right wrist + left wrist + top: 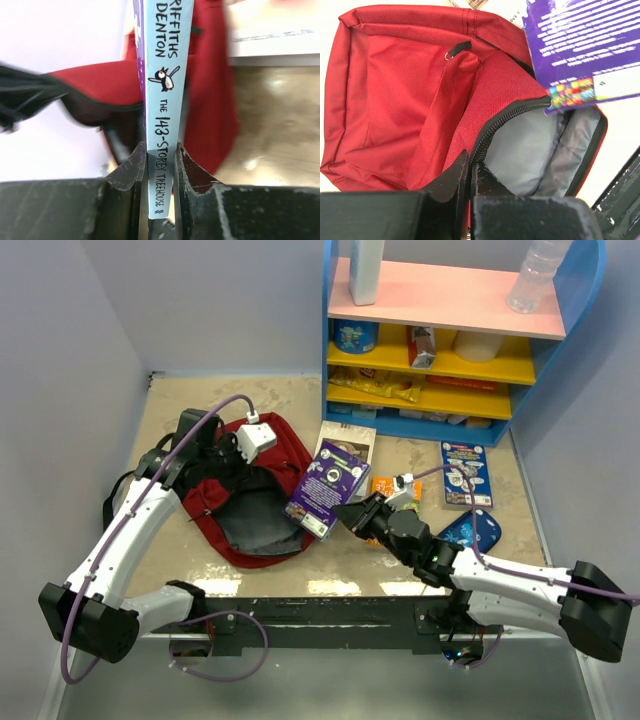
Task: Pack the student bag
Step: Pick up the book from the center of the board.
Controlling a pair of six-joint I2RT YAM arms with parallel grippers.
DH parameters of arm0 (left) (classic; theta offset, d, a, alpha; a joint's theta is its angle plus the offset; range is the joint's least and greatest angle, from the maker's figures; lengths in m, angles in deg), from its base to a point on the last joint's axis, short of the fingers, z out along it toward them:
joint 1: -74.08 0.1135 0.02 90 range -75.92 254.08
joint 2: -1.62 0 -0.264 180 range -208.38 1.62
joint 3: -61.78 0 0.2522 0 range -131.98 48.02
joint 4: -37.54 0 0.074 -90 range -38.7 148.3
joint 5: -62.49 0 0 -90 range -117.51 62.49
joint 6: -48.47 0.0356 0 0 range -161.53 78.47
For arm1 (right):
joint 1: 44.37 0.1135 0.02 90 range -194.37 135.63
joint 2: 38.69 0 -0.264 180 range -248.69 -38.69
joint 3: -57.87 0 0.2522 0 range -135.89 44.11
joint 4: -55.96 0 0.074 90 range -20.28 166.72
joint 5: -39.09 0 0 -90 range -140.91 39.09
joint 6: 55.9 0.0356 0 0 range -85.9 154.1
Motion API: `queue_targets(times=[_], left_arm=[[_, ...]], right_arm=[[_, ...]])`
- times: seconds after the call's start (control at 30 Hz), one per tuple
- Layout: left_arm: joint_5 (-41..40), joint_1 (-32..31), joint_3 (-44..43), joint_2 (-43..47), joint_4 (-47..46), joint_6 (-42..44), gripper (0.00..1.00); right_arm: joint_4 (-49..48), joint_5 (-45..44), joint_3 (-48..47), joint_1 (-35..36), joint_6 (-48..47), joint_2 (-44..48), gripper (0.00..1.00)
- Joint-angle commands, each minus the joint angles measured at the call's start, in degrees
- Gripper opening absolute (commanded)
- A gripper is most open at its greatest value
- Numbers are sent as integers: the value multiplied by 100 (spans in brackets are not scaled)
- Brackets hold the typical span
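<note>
left arm (140, 515): rises from the base at the near-left table edge and arcs over to the back-left part of the bag, wrist bent down.
left gripper (471, 167): jaws all but together, pinching the red fabric at the zipper edge (512, 116) of the bag mouth.
right arm (500, 580): lies low from the near-right base and reaches left toward the table centre.
right gripper (161, 150): clamped on the light blue spine of the purple book (325, 488); spine text reads "THE 143-STOREY TREEHOUSE".
book pose: tilted, its lower corner over the right rim of the bag mouth. Can't tell whether it touches the bag.
student bag (285, 440): dark red, lying flat on the table left of centre between the two grippers, main zip open, grey lining (535, 150) exposed.
table, right side: blue book (465, 472), blue pouch (475, 530) just nearer than it, small orange item (385, 485) beside the right wrist.
behind the purple book: a pale book (345, 438) flat on the table.
far right: blue shelf unit (580, 310), bottle (540, 275) on its top shelf.
</note>
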Motion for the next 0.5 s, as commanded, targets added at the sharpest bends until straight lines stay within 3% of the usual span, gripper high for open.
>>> queue_targets(times=[0.0, 0.2, 0.47], left_arm=[[269, -50, -34, 120, -327, -156, 0], [243, -50, -78, 59, -450, -217, 0], [5, -50, -104, -47, -723, -357, 0]], right_arm=[[-465, 939, -176, 14, -107, 82, 0], [-2300, 2826, 71, 32, -115, -552, 0], [-3490, 5114, -430, 5, -284, -1631, 0]])
